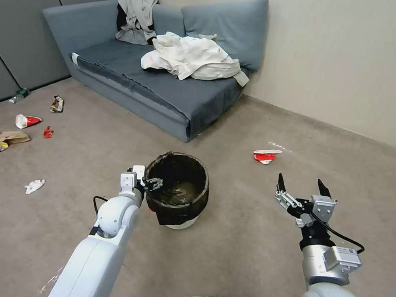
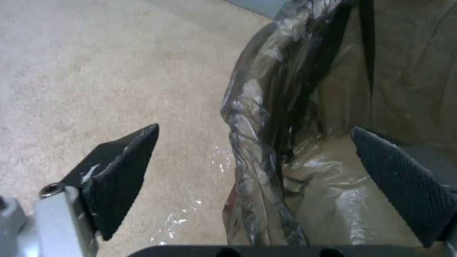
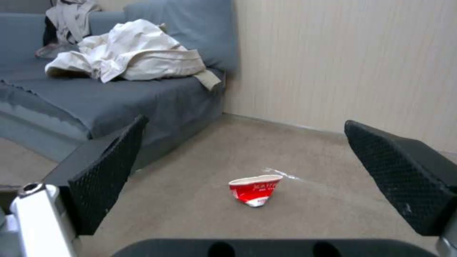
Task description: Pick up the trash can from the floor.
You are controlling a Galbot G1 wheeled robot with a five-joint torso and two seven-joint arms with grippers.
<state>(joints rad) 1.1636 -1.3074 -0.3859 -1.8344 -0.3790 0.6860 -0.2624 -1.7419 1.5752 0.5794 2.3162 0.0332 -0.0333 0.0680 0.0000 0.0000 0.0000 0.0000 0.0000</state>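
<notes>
head view first: trash can (image 1: pixel 177 189) standing on the floor (image 1: pixel 228 255) in front of the near corner of the sofa (image 1: pixel 135 75), dark bag folded over the rim, white base peeking out underneath. left gripper (image 1: pixel 152 184) right at the can's left rim, fingers spread, one seeming to reach over the lip. right gripper (image 1: pixel 302 185) hanging off to the right, well apart from the can, black fingertips splayed wide and empty. crushed red-and-white cup (image 1: pixel 266 155) lying between the can and the wall. more litter scattered along the far left of the carpet, pale clothes (image 1: pixel 193 56) heaped on the sofa seat.

left wrist view now: left gripper (image 2: pixel 257 146) straddling the bagged rim of the trash can (image 2: pixel 266 117), one pad (image 2: pixel 119 171) outside over the floor (image 2: pixel 95 71), the other pad (image 2: pixel 405 178) inside against the liner, not yet closed on the wall.

right wrist view: right gripper (image 3: pixel 242 142) wide apart, nothing between the pads. cup (image 3: pixel 255 189) on the floor (image 3: pixel 333 207) ahead, near the wall, sofa (image 3: pixel 142 96) corner just beyond one finger.
</notes>
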